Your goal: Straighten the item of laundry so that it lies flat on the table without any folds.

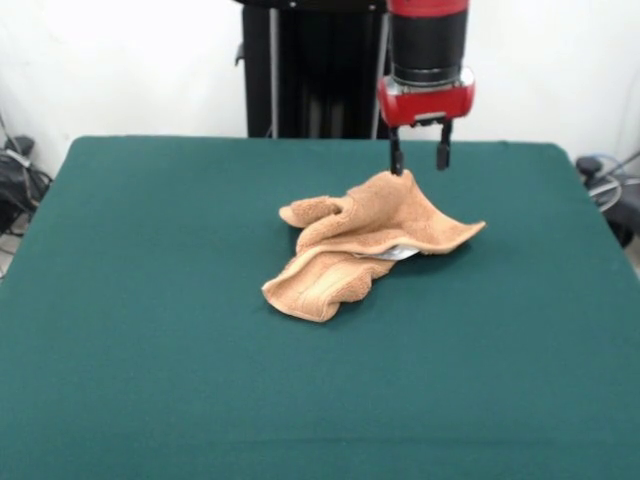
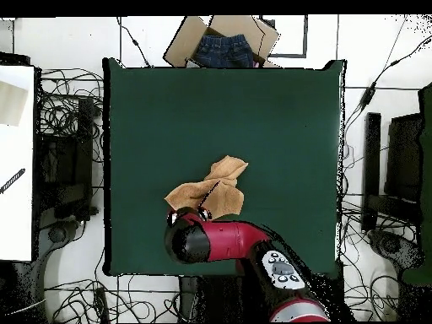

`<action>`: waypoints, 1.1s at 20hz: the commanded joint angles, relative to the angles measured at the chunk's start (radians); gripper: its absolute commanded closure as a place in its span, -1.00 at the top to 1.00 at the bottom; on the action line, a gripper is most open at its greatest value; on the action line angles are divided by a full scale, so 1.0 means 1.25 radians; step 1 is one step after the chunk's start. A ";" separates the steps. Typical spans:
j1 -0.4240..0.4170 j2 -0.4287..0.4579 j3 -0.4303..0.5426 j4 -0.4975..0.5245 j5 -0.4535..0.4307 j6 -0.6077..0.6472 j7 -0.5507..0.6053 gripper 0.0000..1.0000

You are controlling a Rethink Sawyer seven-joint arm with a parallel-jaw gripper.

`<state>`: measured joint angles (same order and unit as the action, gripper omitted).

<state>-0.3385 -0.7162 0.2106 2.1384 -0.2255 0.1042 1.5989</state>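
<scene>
The tan towel (image 1: 365,240) lies crumpled near the middle of the dark green table (image 1: 150,300). One part is bunched up into a raised peak, a woven-band corner is folded over at the front, and a small white tag (image 1: 400,254) peeks out underneath. My gripper (image 1: 420,158) hangs just above the towel's raised far edge, open and holding nothing. Its left fingertip (image 1: 397,160) is level with the peak. In the overhead view the towel (image 2: 215,190) lies just beyond the red arm (image 2: 211,240), which partly covers the gripper.
The black pedestal (image 1: 310,70) stands behind the table's far edge. In the overhead view a cardboard box holding blue jeans (image 2: 224,42) sits beyond the table (image 2: 278,126). Cables lie on the floor around it, and a white surface (image 2: 15,160) is at the left.
</scene>
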 commanded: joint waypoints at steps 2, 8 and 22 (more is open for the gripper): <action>0.013 -0.022 0.061 0.007 -0.010 0.068 0.069 1.00; 0.043 -0.059 0.080 -0.039 0.012 0.212 0.023 1.00; -0.013 -0.123 0.107 0.115 -0.028 0.159 0.046 1.00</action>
<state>-0.3188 -0.8374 0.2677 2.1775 -0.2259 0.3032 1.5989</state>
